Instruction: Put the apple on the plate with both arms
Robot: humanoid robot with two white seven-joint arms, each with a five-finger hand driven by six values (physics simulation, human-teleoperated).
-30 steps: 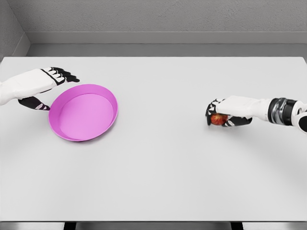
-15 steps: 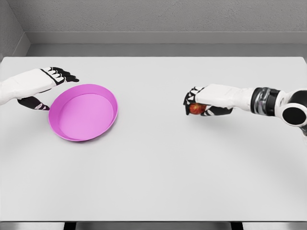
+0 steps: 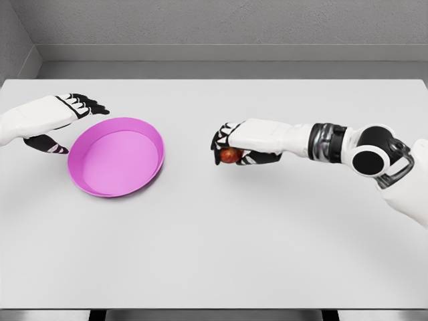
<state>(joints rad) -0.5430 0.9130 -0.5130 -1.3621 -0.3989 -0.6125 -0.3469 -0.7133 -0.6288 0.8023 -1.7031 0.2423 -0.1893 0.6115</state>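
Beside the bare pink plate – left hand spread, right hand fingers clamp the apple.

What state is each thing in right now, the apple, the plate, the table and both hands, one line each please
apple: held in the right hand, not yet at the plate.
plate: flat on the table, holds nothing, left hand at its far-left rim.
left hand: fingers spread around the plate's rim.
right hand: shut on the apple, right of the plate.
table: bears the plate.
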